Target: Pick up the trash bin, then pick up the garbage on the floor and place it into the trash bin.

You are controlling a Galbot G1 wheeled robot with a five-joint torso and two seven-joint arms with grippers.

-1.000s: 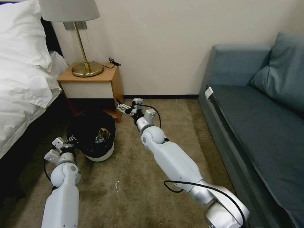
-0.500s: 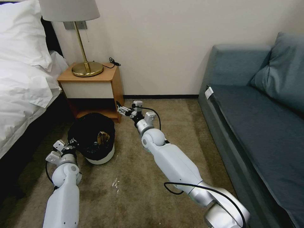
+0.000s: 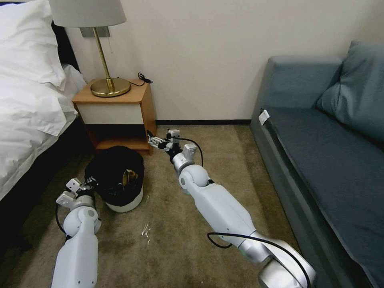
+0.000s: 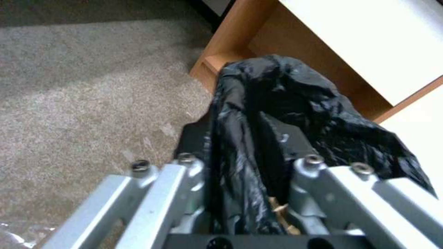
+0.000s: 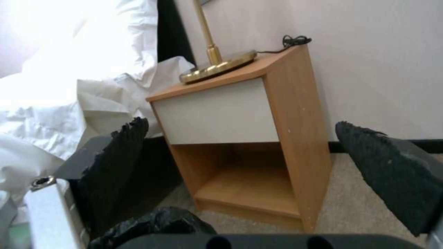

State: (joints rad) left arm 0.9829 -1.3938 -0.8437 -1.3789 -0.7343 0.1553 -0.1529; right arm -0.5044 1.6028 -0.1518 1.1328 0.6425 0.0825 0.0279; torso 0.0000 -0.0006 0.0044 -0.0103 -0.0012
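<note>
The trash bin [image 3: 125, 203], white with a black bag liner [image 4: 277, 114], stands upright low over the carpet in front of the nightstand. My left gripper [image 3: 90, 185] is opening at the bin's near-left rim, and the liner is still between its fingers [image 4: 184, 166]. A yellow-brown piece of garbage [image 3: 127, 176] lies inside the bin. A small clear plastic scrap [image 3: 146, 231] lies on the carpet nearer to me. My right gripper [image 3: 153, 140] hovers open and holds nothing, right of the bin by the nightstand's front corner. Its black pads [image 5: 121, 152] stand wide apart.
The wooden nightstand [image 3: 120, 110] with a brass lamp [image 3: 109, 86] stands against the wall just behind the bin. A bed with white linen [image 3: 28, 104] runs along the left and a blue sofa [image 3: 328, 152] along the right. Open carpet [image 3: 224, 148] lies between them.
The bin has come down and settled upright, its rim still between the fingers of my left gripper, which has sunk slightly with it. The right gripper has barely moved.
</note>
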